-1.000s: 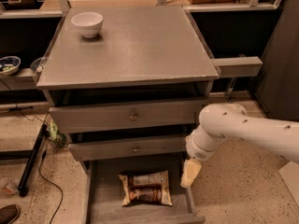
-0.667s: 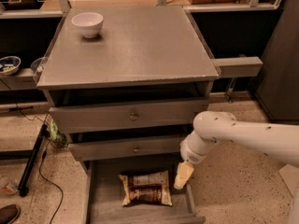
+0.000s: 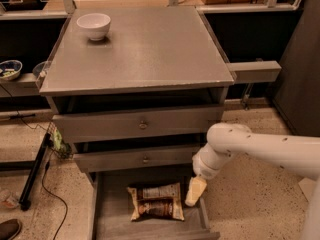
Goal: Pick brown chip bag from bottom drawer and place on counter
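The gripper (image 3: 195,194) has slid left and a little lower, and now hangs just beside the right edge of the chip bag (image 3: 156,201). Whether it is spread or pressed together I cannot tell. The bag lies flat in the open bottom drawer (image 3: 112,219), near its middle. A good grasp probably means centring over the bag, coming straight down and pinching a crinkled edge. The lift must then clear the two upper drawers (image 3: 142,125). Beyond, the counter (image 3: 150,54) can take the bag well apart from the white bowl (image 3: 93,25).
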`<state>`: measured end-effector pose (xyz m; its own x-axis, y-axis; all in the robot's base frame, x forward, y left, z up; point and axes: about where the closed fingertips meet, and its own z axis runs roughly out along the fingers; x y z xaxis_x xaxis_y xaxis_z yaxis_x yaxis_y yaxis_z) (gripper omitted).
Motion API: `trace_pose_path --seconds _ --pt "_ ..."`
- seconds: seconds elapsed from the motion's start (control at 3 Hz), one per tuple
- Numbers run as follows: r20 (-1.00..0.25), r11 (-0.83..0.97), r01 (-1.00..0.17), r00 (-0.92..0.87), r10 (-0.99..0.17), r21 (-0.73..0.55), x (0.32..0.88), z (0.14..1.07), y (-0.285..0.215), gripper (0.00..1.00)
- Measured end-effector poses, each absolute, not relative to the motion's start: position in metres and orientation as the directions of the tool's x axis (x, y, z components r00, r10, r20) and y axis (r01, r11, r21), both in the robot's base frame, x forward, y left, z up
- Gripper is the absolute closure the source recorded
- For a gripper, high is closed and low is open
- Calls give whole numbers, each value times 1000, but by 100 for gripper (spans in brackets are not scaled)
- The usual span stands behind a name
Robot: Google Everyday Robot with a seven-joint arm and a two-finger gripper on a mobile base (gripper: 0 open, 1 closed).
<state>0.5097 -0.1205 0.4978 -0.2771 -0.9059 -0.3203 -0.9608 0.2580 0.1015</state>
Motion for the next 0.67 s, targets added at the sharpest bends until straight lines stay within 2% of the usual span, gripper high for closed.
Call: trace_pose_path --seconds 0.67 --pt "-376 246 -952 -298 -878 181 491 442 -96 0"
